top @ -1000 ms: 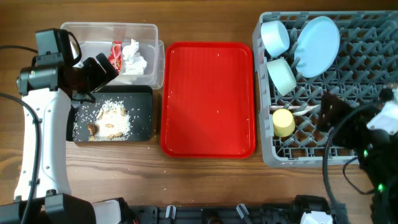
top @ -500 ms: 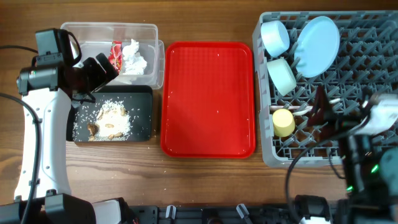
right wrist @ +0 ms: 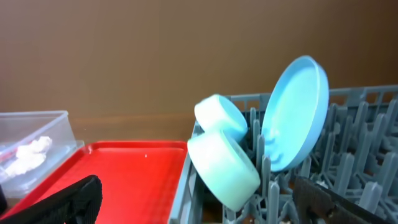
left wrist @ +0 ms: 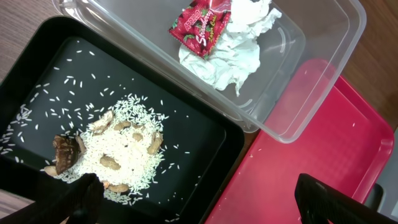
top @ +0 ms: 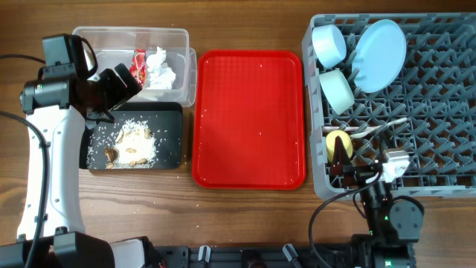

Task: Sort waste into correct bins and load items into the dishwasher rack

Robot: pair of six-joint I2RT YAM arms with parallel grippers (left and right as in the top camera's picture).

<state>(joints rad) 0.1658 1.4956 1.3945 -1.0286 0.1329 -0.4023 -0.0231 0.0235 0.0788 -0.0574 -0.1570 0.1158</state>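
1. The left gripper (left wrist: 199, 202) hangs over the black tray (left wrist: 205, 143) of food scraps (left wrist: 121, 152). The red wrapper (left wrist: 200, 26) and tissue (left wrist: 233, 46) lie in the clear tub (left wrist: 311, 68) just beyond.
2. The right gripper (right wrist: 199, 202) sits low at the dishwasher rack (top: 439, 112), near its front-left corner and beside the yellow cup (top: 336, 145). The plate (top: 379, 45) and bowls (top: 337, 91) stand farther back.
3. The red serving tray (top: 249, 119) separates the bins from the rack.
4. Both grippers are spread wide and grip nothing.

Tub (top: 130, 32) left — serving tray (top: 249, 119) middle — rack (top: 445, 100) right

Flat red serving tray (top: 249, 112) with a few white specks, brown wood-grain table (top: 245, 22)
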